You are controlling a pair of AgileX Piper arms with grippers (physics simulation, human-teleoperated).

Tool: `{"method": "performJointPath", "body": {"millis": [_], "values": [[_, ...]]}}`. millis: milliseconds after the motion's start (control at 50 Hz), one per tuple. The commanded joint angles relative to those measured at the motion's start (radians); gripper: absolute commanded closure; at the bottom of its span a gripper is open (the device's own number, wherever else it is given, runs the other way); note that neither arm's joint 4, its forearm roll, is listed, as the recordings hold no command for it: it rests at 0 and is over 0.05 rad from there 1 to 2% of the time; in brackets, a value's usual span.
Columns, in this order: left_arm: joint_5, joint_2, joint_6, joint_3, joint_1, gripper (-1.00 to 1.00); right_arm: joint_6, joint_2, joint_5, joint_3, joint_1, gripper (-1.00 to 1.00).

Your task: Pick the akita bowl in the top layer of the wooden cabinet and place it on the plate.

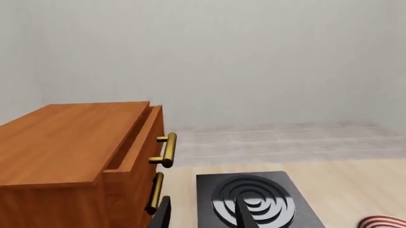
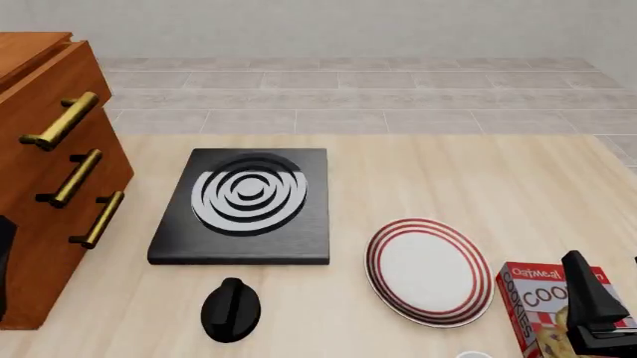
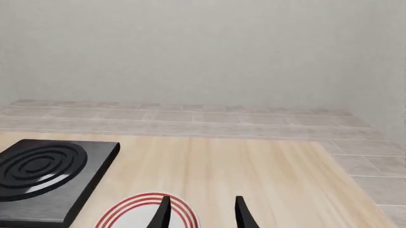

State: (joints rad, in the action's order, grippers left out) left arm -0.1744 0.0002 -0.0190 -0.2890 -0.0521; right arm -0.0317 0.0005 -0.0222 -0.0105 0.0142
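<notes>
One wooden cabinet (image 2: 45, 186), three brass handles (image 2: 62, 121), one stove (image 2: 246, 205), one plate (image 2: 429, 271), one cookie box (image 2: 542, 306), one black knob (image 2: 231, 309).

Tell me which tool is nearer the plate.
Right. The right tool hovers over the cookie box, to the right of the plate. The left tool sits far off by the wooden cabinet, across the stove.

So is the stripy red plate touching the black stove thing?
Apart. The front view shows a strip of bare wooden table between the plate and the black stove; the plate lies to the stove's right and nearer the camera.
</notes>
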Motion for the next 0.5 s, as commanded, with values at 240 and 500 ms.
{"method": "performJointPath", "body": {"millis": [240, 500], "values": [[-0.105, 0.0, -0.025, -0.195, -0.039, -1.0, 0.001, 0.0, -0.005, 0.0, 0.002, -1.0], [-0.201, 0.001, -0.039, -0.303, -0.052, -1.0, 0.002, 0.0, -0.006, 0.0, 0.003, -1.0]]}}
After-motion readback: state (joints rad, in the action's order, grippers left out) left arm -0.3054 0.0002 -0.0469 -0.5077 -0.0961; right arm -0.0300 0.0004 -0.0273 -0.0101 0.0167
